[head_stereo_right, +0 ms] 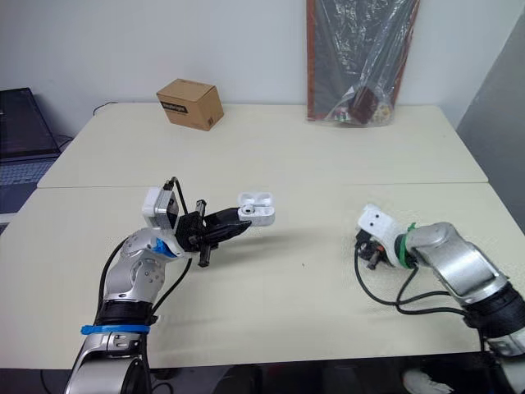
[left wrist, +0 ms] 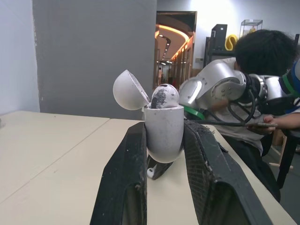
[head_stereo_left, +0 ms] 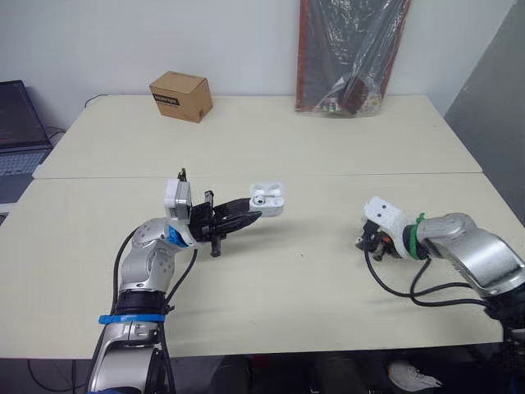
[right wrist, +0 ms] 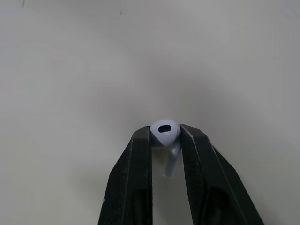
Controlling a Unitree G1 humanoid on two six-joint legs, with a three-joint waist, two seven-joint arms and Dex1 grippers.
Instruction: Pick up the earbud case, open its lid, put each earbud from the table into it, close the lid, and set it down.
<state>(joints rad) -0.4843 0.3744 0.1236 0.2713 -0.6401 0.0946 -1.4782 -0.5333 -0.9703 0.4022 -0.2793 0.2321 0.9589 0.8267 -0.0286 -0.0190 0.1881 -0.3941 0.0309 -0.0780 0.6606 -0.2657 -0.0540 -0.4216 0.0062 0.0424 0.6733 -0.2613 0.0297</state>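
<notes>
Right wrist view | right gripper [right wrist: 165,137] pinching earbud [right wrist: 165,128] by its head, stem free for slotting | left gripper [left wrist: 164,130] clamps earbud case [left wrist: 164,140] body, so lid [left wrist: 130,90] hinges open, seated earbud [left wrist: 164,96] inside | case well left of right gripper, off table [head_stereo_left: 312,271]

Two cream tables stand pushed together edge to edge, the near one [head_stereo_left: 287,295] in front of the far one [head_stereo_left: 271,135], which reaches a plain white wall [head_stereo_left: 164,37]; a grey panel [head_stereo_left: 492,107] closes the right side. On the far table sit a small cardboard box [head_stereo_left: 180,96] and a dark, red-edged board in clear plastic wrap [head_stereo_left: 353,53] leaning on the wall, and an open laptop [head_stereo_left: 18,123] stands off to the left. The left wrist view shows a grey partition [left wrist: 93,56], a corridor with warm ceiling lights [left wrist: 172,40] and a seated person [left wrist: 265,49].
</notes>
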